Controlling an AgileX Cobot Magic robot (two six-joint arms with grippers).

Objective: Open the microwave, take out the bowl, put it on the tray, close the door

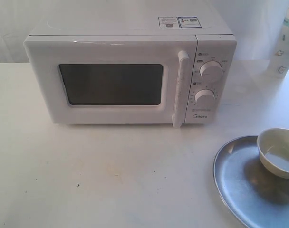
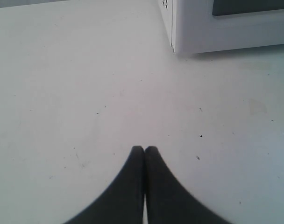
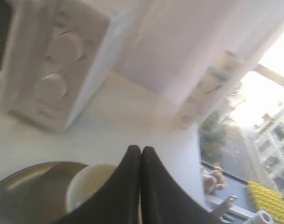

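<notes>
The white microwave (image 1: 130,71) stands at the back of the table with its door (image 1: 111,83) shut and the bar handle (image 1: 180,88) upright. A cream bowl (image 1: 279,152) rests on the silver tray (image 1: 239,183) at the front right. Neither arm shows in the exterior view. My left gripper (image 2: 144,149) is shut and empty over bare tabletop, near the microwave's lower corner (image 2: 179,42). My right gripper (image 3: 140,150) is shut and empty, above the bowl (image 3: 88,186) and tray (image 3: 30,191), with the microwave's dials (image 3: 58,65) beyond.
A white bottle (image 1: 283,42) stands at the back right next to the microwave. The table (image 1: 87,171) is white, with its right edge near the tray. A window with buildings outside lies past that edge in the right wrist view.
</notes>
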